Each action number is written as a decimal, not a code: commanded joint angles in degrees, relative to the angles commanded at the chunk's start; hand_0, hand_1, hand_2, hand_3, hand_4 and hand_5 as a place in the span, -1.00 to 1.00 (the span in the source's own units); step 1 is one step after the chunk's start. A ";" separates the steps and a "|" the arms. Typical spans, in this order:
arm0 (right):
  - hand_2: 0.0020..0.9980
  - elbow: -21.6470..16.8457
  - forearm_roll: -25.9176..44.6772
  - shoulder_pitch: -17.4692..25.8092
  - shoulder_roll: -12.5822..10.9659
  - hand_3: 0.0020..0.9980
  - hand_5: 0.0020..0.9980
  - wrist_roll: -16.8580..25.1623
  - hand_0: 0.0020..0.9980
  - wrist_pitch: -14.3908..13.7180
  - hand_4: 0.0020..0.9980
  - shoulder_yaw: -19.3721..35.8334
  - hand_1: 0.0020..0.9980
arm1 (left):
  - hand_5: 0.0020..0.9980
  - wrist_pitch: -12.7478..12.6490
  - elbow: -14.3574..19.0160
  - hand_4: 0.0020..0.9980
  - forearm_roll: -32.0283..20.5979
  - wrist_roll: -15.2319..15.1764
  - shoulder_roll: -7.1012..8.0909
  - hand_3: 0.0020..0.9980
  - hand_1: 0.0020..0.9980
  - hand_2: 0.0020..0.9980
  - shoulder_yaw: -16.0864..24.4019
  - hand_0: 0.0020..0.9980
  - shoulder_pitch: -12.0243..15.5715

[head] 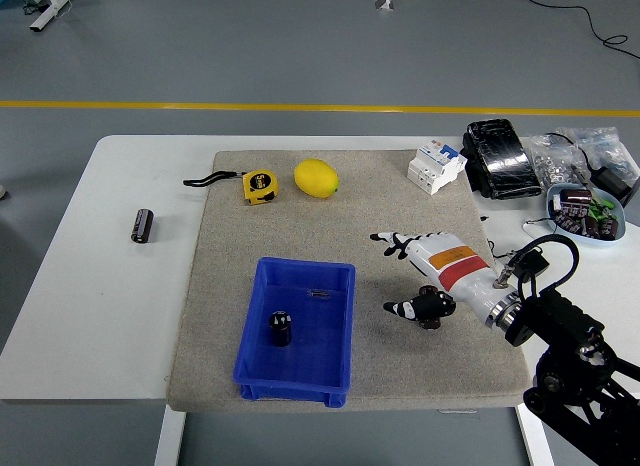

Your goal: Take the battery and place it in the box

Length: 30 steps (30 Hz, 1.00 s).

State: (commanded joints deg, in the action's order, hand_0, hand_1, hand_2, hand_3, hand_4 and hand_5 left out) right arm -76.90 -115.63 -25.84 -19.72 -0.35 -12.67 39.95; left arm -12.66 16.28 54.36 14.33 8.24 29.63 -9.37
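Black and upright, the battery (280,328) we see in the blue box (262,364) sits at nine o'clock from the right hand (425,276) (fingers spread, empty).
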 joint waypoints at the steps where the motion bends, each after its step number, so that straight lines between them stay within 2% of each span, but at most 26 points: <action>1: 0.41 0.34 0.06 0.05 0.09 0.64 -0.41 0.19 -0.03 0.08 0.89 0.00 0.24 | 0.36 0.02 0.01 0.33 0.06 0.02 -0.02 0.29 0.24 0.32 0.01 0.35 0.00; 3: 0.41 1.14 0.17 0.14 0.27 0.64 -0.41 0.79 -0.03 0.29 0.89 -0.07 0.24 | 0.36 0.05 0.03 0.33 0.03 0.01 -0.06 0.29 0.24 0.32 -0.04 0.35 0.01; 4: 0.50 1.53 0.30 0.16 0.33 0.64 -0.42 1.13 0.16 0.48 0.90 -0.12 0.35 | 0.36 0.06 0.04 0.33 0.03 0.01 -0.09 0.29 0.25 0.33 -0.04 0.35 0.02; 9: 0.50 3.22 0.22 0.19 0.51 0.64 -0.42 2.78 0.16 1.78 0.90 0.12 0.35 | 0.36 0.02 0.07 0.33 -0.05 -0.04 -0.18 0.29 0.25 0.33 -0.11 0.35 -0.01; 10: 0.56 3.45 0.19 0.19 0.52 0.65 -0.42 2.97 0.29 1.89 0.90 0.22 0.41 | 0.36 0.02 0.07 0.33 -0.01 -0.03 -0.20 0.29 0.25 0.33 -0.09 0.35 -0.03; 20: 0.58 5.57 0.06 1.06 -0.01 0.65 -0.42 3.82 0.32 2.58 0.91 1.96 0.43 | 0.36 0.11 0.11 0.33 0.20 0.03 -0.22 0.29 0.24 0.33 -0.07 0.35 -0.03; 30: 0.57 5.64 -0.05 2.33 -1.13 0.65 -0.41 3.71 0.26 2.78 0.93 3.33 0.39 | 0.36 0.01 0.10 0.33 0.42 0.14 -0.30 0.29 0.24 0.34 0.11 0.35 0.48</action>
State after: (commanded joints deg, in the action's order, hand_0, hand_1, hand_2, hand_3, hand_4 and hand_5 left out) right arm -71.25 -115.68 -23.51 -20.86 3.36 -9.90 43.28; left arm -12.65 16.38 54.78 14.47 7.94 29.74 -8.89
